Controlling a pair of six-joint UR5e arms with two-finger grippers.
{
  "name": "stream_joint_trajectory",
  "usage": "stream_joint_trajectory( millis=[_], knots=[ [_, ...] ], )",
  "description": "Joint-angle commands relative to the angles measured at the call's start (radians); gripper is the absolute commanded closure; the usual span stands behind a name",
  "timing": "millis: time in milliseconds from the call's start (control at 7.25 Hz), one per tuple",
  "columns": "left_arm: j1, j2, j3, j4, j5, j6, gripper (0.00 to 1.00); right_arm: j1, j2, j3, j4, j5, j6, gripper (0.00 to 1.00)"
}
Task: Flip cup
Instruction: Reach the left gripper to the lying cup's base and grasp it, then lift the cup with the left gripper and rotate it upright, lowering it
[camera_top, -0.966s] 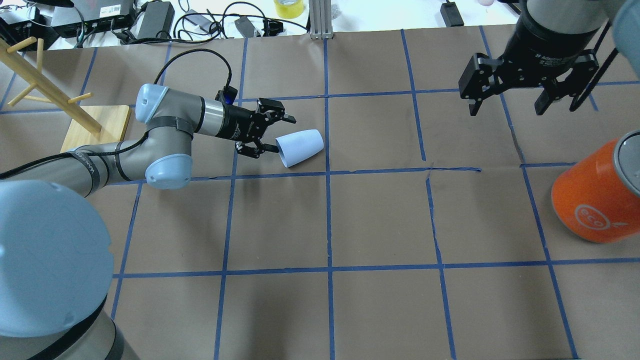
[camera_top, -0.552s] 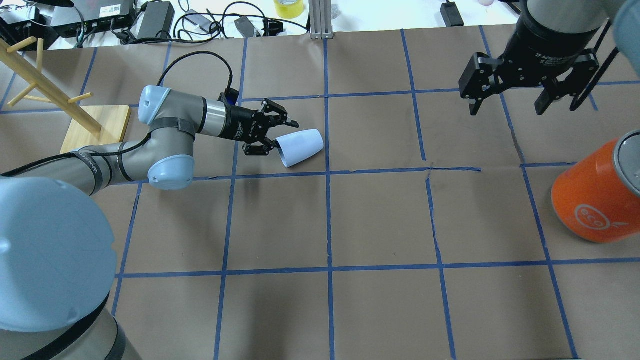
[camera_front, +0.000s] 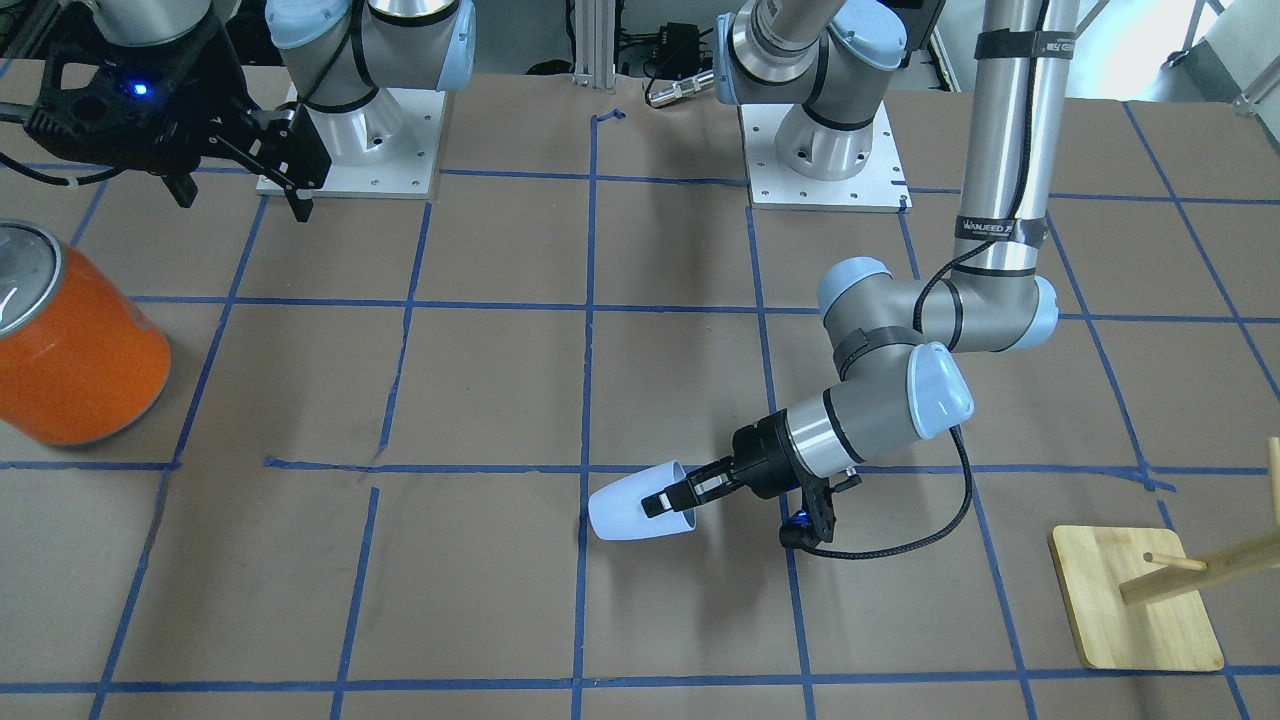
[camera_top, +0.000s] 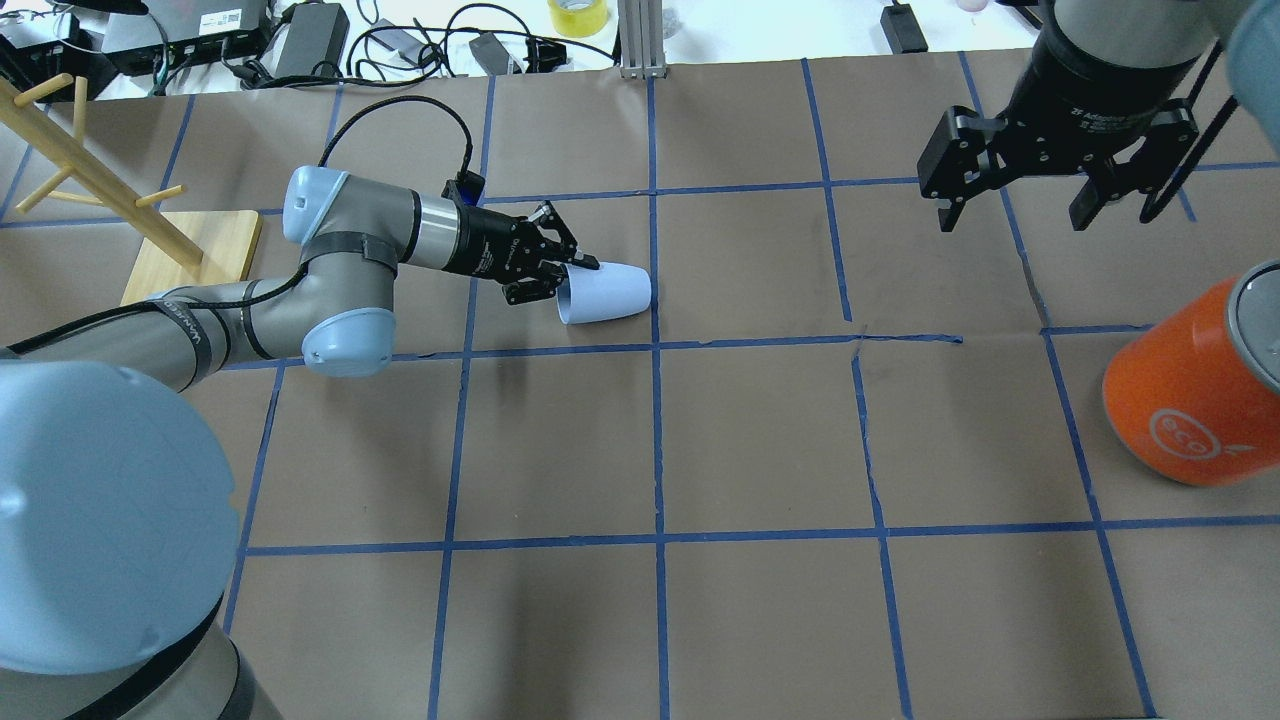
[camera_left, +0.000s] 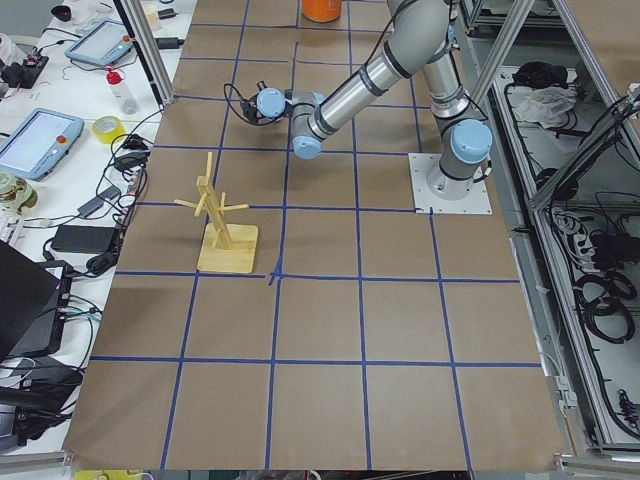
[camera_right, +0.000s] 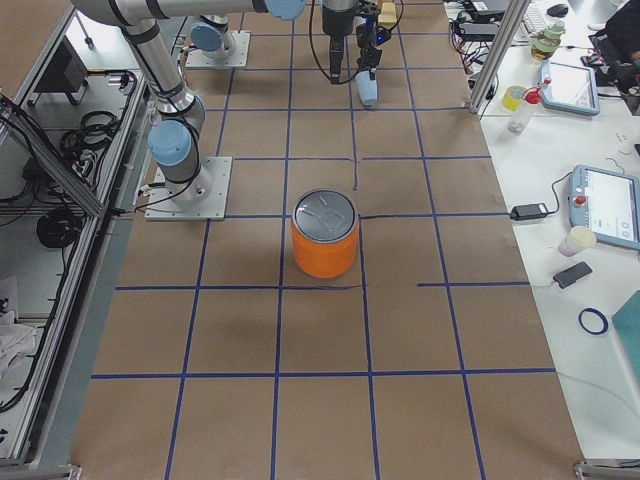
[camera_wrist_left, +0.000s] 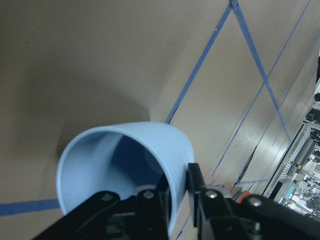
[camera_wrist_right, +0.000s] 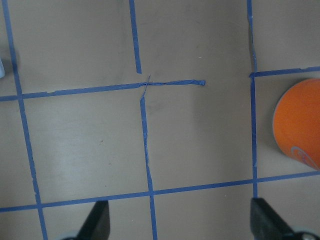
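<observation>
Brown paper with a grid of blue tape lines covers the table (camera_top: 760, 440), and cables lie along the upper edge of the overhead view.

My left gripper (camera_top: 572, 278) is nearly closed and pinches the rim of the cup (camera_top: 612, 294). In my left wrist view the wall of the cup (camera_wrist_left: 165, 145) stands between my two fingers (camera_wrist_left: 196, 186), one inside the mouth and one outside, both close against it. The cup lies on its side, left of centre in the upper part of the overhead view. Its mouth points to the left of the frame, and its closed end is just beside a vertical tape line.

My right gripper (camera_top: 1015, 212) hangs in the upper right of that view with its jaws spread wide, and it holds nothing and touches nothing. An orange can (camera_top: 1190, 400) stands below it at the right edge of the frame, partly cut off. A wooden rack (camera_top: 110, 200) stands at the upper left.

From above, my left gripper covers part of the rim. My left wrist view cuts off the fingers at the bottom edge. In the exterior left view my arm hides the cup.
</observation>
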Motion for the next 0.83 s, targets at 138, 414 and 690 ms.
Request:
stream_joint_trajectory(
  millis=[138,414,690],
  knots=[
    [0.001,0.036,0.109,-0.001,0.005,-0.121,1.0,0.0,-0.005,0.002,0.002,0.0,0.0,0.0],
    [0.013,0.054,0.14,-0.008,0.171,-0.074,1.0,0.0,-0.005,0.002,0.002,0.002,0.0,0.0],
    [0.013,0.057,0.207,-0.112,0.354,0.111,1.0,0.0,-0.005,0.003,0.002,0.002,0.0,0.0]
  ],
)
